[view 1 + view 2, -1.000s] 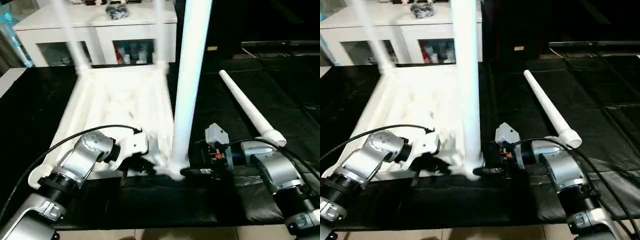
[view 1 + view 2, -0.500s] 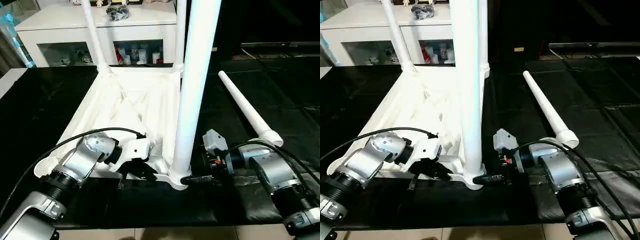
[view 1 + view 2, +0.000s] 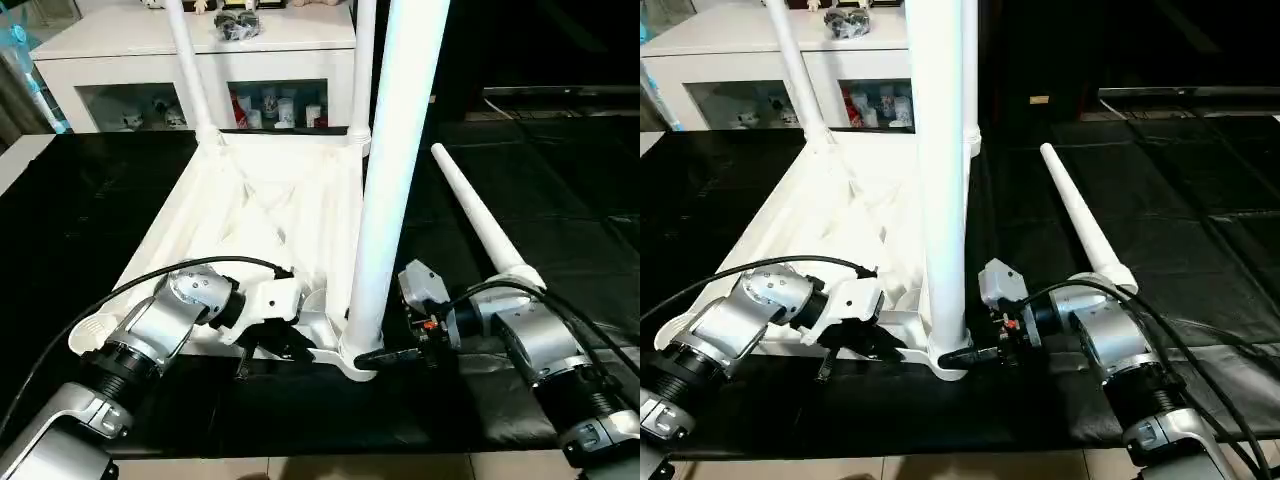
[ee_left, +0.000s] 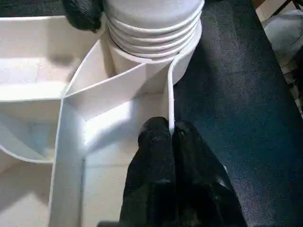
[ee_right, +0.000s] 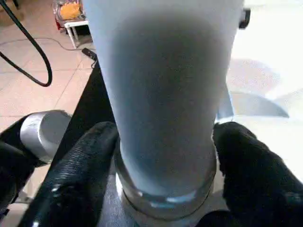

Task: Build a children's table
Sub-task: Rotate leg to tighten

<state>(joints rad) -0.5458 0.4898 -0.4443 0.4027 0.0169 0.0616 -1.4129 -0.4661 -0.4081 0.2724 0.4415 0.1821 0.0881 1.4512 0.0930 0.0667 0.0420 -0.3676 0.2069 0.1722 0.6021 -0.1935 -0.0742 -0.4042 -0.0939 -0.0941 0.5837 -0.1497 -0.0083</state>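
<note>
The children's table point(image 3: 262, 215) lies upside down on the black mat point(image 3: 560, 200) in front of me, its ribbed underside facing up, with the far end toward the white cabinet point(image 3: 200, 60). Two legs stand upright in the far corner sockets, the far left leg point(image 3: 190, 70) and the far right leg point(image 3: 362, 65). A third, the near right leg point(image 3: 395, 170), stands upright in the near right corner socket point(image 3: 355, 360), and the near left corner socket point(image 3: 90, 335) is open with no leg in it. The loose leg point(image 3: 480, 225) lies flat on the mat to the right of the table, well apart from it, its thick end nearest my right forearm. My left gripper point(image 4: 171, 139) has its fingers pressed together on the thin rim wall point(image 4: 169, 101) of the tabletop, just beside the near right socket. My right gripper point(image 5: 165, 146) reaches in from the right at the base of the near right leg, its fingers point(image 5: 83, 165) set on either side of the tube and close against it; I cannot tell whether they are truly clamping it.
</note>
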